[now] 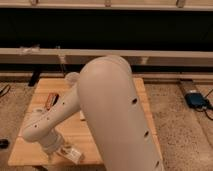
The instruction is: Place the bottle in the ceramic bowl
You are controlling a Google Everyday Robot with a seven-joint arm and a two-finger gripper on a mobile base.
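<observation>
Camera view: the robot's thick white arm (115, 110) bends across the wooden table (82, 132) and fills much of the scene. The gripper (56, 148) hangs low over the table's front-left edge; whether it is spread or pressed together cannot be told. The bottle (74, 154), pale and lying on its side, sits on the table's front edge, just beside the gripper. An orange-brown shape, apparently a small box (51, 99), rests on the table's far-left part, well apart from the bottle. A blue device (196, 99) lies on the floor right of the table.
</observation>
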